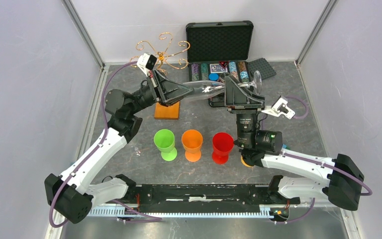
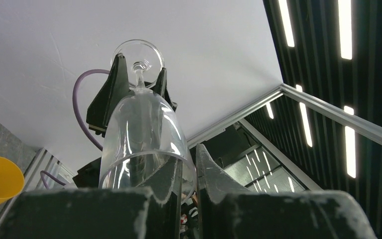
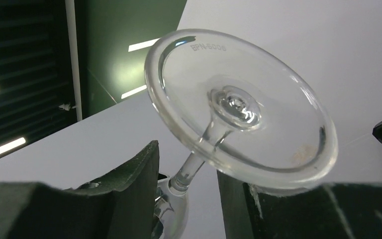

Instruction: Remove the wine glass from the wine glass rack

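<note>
Fingers of the left gripper are closed on the rim wall of the clear stemmed wine glass, with one finger inside the bowl. On the right gripper the fingers stand partly apart astride the stem, with a gap on each side. The glass lies horizontal in the air, right of the wine glass rack of golden-copper wire at far left and off it, above the dark grey marbled tabletop. Pale grey walls enclose the cell.
</note>
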{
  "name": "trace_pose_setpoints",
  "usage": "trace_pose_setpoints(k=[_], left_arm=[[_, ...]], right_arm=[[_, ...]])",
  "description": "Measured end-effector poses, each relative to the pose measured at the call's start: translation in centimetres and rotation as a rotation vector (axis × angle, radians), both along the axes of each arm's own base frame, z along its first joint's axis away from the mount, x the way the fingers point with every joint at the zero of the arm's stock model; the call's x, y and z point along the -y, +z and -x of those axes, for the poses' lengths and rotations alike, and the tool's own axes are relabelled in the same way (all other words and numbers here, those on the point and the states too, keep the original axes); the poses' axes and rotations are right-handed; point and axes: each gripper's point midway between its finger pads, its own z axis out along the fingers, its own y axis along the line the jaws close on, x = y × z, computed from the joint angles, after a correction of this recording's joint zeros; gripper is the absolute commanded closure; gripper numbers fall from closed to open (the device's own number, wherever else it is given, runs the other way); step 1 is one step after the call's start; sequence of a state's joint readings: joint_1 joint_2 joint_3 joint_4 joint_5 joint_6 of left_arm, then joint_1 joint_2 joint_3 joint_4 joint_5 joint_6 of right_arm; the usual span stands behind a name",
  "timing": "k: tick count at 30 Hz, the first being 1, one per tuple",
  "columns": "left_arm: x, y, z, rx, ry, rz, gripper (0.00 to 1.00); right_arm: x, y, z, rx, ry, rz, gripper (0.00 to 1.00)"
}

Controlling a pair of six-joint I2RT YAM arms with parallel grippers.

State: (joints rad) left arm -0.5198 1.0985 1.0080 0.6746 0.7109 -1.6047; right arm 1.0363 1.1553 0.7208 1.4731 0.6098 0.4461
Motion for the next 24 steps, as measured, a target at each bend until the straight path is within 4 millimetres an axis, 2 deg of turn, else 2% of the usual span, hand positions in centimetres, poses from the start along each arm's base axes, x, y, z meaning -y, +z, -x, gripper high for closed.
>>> trace_pose_setpoints(k=[3, 12, 17, 20, 24], left_arm=[[0.2, -0.2, -0.4, -0.003, 0.005, 0.000, 0.98], [0.5, -1.1, -1.6, -0.013, 0.048, -0.034, 0.98], [0.6, -1.1, -2.1, -0.005, 0.078, -0.053, 0.98], [0.7, -0.8, -2.2, 0.007, 0.093, -0.058, 0.98], [0.8, -1.1, -2.4, 0.017, 0.105, -0.079, 0.98]], right_arm=[[0.1, -0.1, 0.1, -0.001, -0.001, 0.002, 0.51], [0.6, -0.3, 0.3, -0.001, -0.002, -0.001, 0.36], [0.9, -0.6, 0.1, -0.016, -0.012, -0.008, 0.34], [1.1, -0.7, -0.1, -0.030, -0.021, -0.014, 0.35], [1.4, -0.9, -0.5, -0.043, -0.037, -0.020, 0.43]])
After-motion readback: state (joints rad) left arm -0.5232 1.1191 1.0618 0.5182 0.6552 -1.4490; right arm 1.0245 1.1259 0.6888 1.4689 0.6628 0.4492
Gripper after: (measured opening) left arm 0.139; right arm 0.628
